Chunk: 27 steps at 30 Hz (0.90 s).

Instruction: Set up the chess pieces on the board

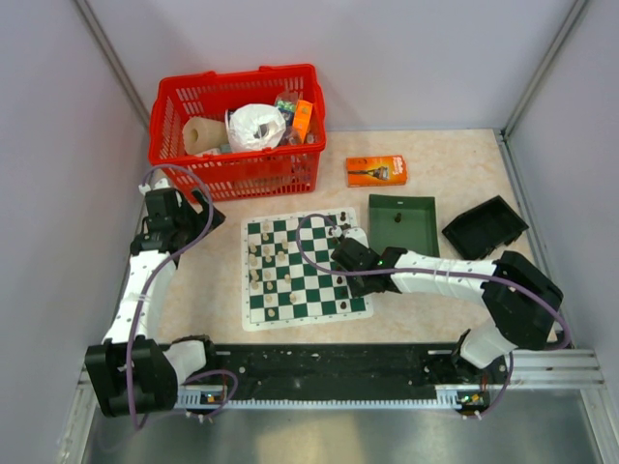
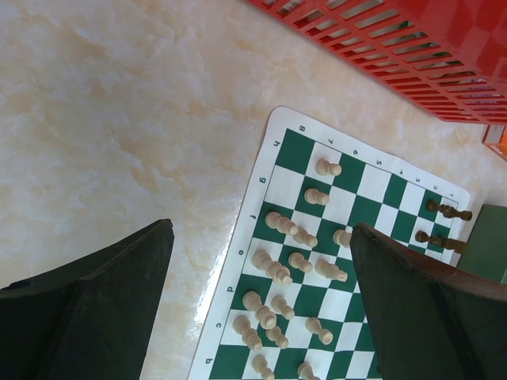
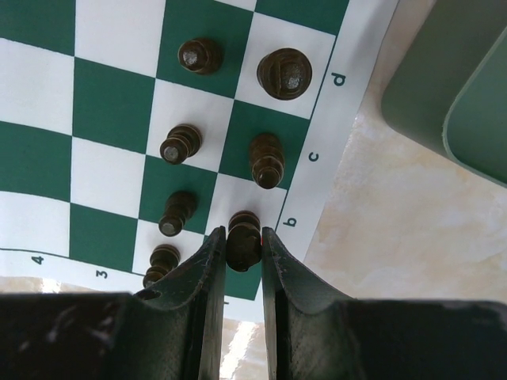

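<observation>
Top view: right hand (image 1: 344, 254) sits low over the board's (image 1: 319, 290) right edge and is the nearer arm there. Left hand (image 1: 176, 218) is off-board, over bare surface (image 1: 208, 290).

Left wrist: left hand wide and empty. Cream pieces (image 2: 289, 261) lie ahead and to its right.

Right wrist: right hand narrow, pinching a dark piece (image 3: 243, 247) at its fingertips. The piece's axis is upright, with an edge square beneath. Lathe-ringed glossy plastic, flat matte mat.

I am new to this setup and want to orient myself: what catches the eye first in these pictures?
A red basket, full of odds and ends, stands at the back left. Before it lies the green and white board, with cream pieces on its left half. At its right edge the right gripper is shut on a dark piece, beside other dark pieces.
</observation>
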Each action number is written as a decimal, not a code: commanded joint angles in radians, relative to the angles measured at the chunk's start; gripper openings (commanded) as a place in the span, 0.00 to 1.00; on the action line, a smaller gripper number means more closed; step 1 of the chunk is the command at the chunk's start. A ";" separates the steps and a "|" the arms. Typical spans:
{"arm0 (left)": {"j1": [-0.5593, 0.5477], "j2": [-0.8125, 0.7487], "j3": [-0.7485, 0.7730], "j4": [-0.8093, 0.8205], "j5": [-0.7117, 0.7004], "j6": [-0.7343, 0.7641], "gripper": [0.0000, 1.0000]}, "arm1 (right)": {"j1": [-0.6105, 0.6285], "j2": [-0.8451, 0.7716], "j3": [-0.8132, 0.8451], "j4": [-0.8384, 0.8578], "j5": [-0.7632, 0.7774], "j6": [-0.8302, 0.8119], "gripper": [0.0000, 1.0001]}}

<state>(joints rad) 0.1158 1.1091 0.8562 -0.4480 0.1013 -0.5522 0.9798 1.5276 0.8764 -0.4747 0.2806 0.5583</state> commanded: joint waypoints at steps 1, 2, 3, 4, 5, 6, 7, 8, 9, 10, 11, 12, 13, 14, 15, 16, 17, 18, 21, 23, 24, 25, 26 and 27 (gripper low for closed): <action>0.002 0.001 0.003 0.042 0.011 -0.006 0.99 | 0.016 0.000 -0.001 0.039 0.019 0.002 0.15; 0.001 0.001 0.003 0.043 0.009 -0.005 0.98 | 0.016 -0.004 -0.002 0.039 0.023 0.003 0.15; 0.001 0.001 0.004 0.043 0.009 -0.005 0.98 | 0.016 -0.007 -0.002 0.042 0.026 0.006 0.15; 0.001 0.001 0.003 0.040 0.008 -0.005 0.98 | 0.016 -0.007 -0.002 0.045 0.026 0.008 0.15; 0.001 0.001 0.003 0.042 0.006 -0.003 0.99 | 0.014 -0.006 -0.002 0.047 0.026 0.006 0.15; 0.001 0.000 0.004 0.040 0.006 -0.003 0.98 | 0.014 -0.004 -0.001 0.047 0.026 0.006 0.15; 0.001 0.000 0.003 0.042 0.006 -0.002 0.98 | 0.014 -0.001 -0.002 0.045 0.025 0.006 0.15; 0.001 0.000 0.004 0.039 0.006 -0.002 0.98 | 0.014 -0.001 -0.004 0.045 0.026 0.005 0.15; 0.001 0.001 0.003 0.040 0.006 -0.002 0.98 | 0.014 0.000 -0.002 0.044 0.026 0.006 0.15; 0.001 0.000 0.003 0.040 0.005 -0.003 0.99 | 0.016 0.002 -0.004 0.045 0.028 0.006 0.15; 0.001 0.003 0.001 0.038 0.006 -0.003 0.98 | 0.014 0.002 -0.004 0.041 0.026 0.006 0.15; 0.001 0.000 0.003 0.040 0.006 -0.003 0.99 | 0.014 0.003 -0.004 0.038 0.029 0.005 0.15; 0.001 0.000 0.000 0.040 0.008 -0.003 0.98 | 0.016 0.002 -0.002 0.031 0.034 0.008 0.15; 0.001 0.000 0.000 0.038 0.006 -0.003 0.99 | 0.014 0.000 -0.004 0.027 0.037 0.008 0.15; 0.001 -0.002 -0.002 0.040 0.005 -0.003 0.99 | 0.016 -0.003 -0.005 0.027 0.035 0.008 0.15; 0.001 0.000 -0.002 0.042 0.005 -0.003 0.98 | 0.014 -0.003 -0.004 0.027 0.038 0.006 0.15; 0.001 0.000 -0.002 0.042 0.006 -0.002 0.98 | 0.014 -0.006 -0.004 0.027 0.038 0.006 0.15; 0.001 0.000 -0.002 0.040 0.008 -0.005 0.99 | 0.014 -0.006 -0.004 0.025 0.038 0.003 0.15; 0.001 -0.003 -0.003 0.042 0.006 -0.006 0.98 | 0.014 0.006 -0.002 0.025 0.039 0.002 0.15; 0.002 -0.005 -0.005 0.040 0.006 -0.003 0.99 | 0.016 0.014 -0.001 0.024 0.035 0.000 0.15; -0.001 -0.006 -0.005 0.037 0.006 -0.005 0.99 | 0.014 0.016 -0.002 0.024 0.034 0.003 0.16; 0.001 -0.006 -0.003 0.038 0.005 -0.005 0.99 | 0.014 0.016 -0.004 0.025 0.034 0.003 0.16; 0.001 -0.009 -0.006 0.037 0.003 -0.003 0.99 | 0.014 0.016 -0.002 0.025 0.034 0.003 0.17; 0.001 -0.009 -0.003 0.037 0.003 -0.003 0.98 | 0.013 0.017 -0.002 0.025 0.029 0.002 0.17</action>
<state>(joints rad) 0.1158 1.1088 0.8562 -0.4480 0.1009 -0.5518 0.9798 1.5337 0.8764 -0.4557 0.2920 0.5591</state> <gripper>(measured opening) 0.987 0.207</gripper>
